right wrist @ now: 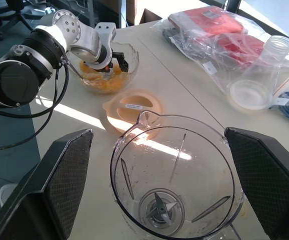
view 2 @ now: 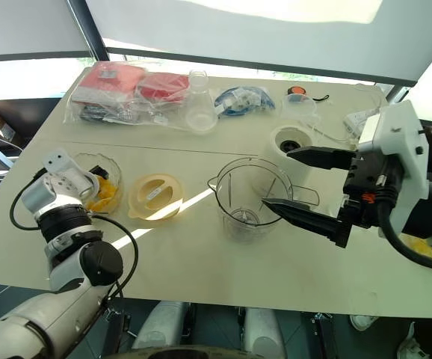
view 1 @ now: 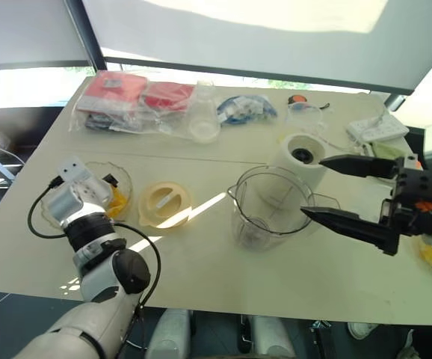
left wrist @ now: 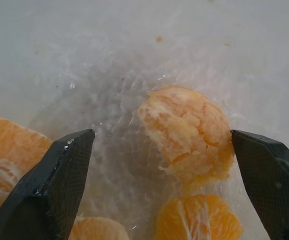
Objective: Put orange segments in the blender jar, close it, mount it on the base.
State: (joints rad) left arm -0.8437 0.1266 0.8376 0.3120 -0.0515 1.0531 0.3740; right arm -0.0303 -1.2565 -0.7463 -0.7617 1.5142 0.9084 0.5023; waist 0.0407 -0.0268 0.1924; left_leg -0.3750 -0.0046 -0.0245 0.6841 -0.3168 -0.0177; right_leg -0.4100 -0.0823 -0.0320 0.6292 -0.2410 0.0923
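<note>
Step in hand: the robot is picking the first of the glossy yellow-orange peeled orange segments (left wrist: 187,132) out of the shallow clear glass bowl (right wrist: 129,55); judging from the empty jar, no fruit is in it yet.
Left gripper (left wrist: 162,165): it is pointing down into the bowl, its two black fingers standing wide apart, holding nothing.
Segment and jaws: one rounded segment is lying between the fingers, close beside one of them and well apart from the other; more segments are lying near it in the bowl.
Next move: I judge the gripper needs to go a little lower, centre on this segment, and close gently, because the piece looks soft and wet.
Blender jar (view 1: 268,206): the large clear plastic jar with handle is standing upright on the pale table (view 1: 201,284), just in front of the cream-white cylindrical base (view 1: 302,153).
Lid: the round cream lid (view 1: 165,203) is lying flat between bowl and jar.
Right gripper (view 2: 294,183): it is hovering over the jar, jaws wide apart and empty.
</note>
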